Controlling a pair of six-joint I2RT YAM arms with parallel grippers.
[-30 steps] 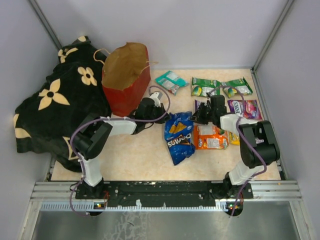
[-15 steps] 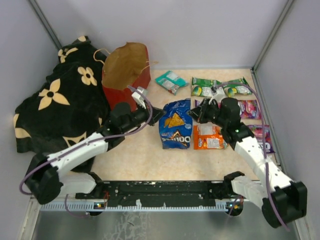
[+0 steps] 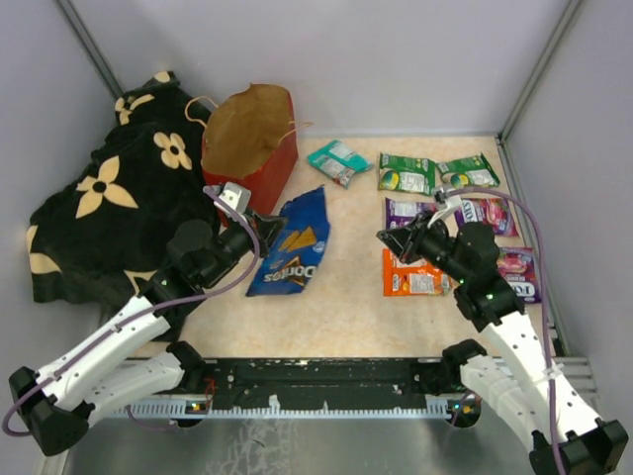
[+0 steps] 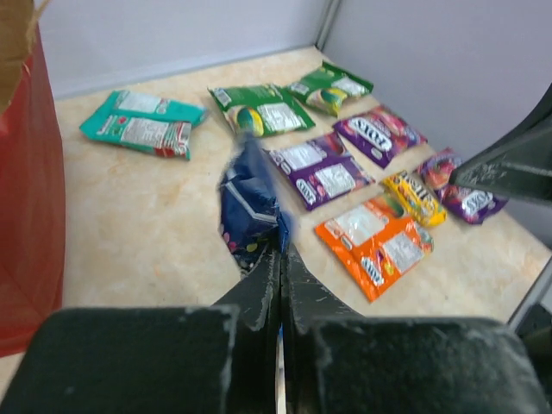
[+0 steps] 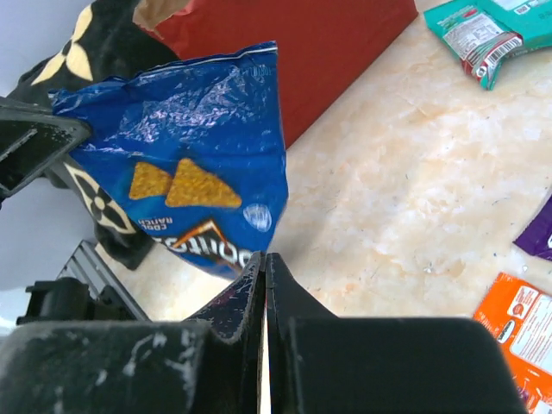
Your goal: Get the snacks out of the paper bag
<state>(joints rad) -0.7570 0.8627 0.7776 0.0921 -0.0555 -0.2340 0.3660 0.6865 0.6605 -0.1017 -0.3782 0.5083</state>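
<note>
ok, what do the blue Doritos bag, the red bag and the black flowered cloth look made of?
Doritos bag: thin plastic film, glossy; it crinkles and throws glare.
Red bag: probably paper, matte red outside, brown kraft inside, creased at the mouth.
Black cloth: soft matte fabric, lying in loose folds; fibre can't be told.

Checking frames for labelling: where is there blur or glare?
Left wrist view: the large blue shiny Doritos bag is smeared by blur, while the flat orange snack packet beyond it is fairly crisp. Right wrist view: white glare streaks the bag's foil. Top view: evenly lit, sharp.
</note>
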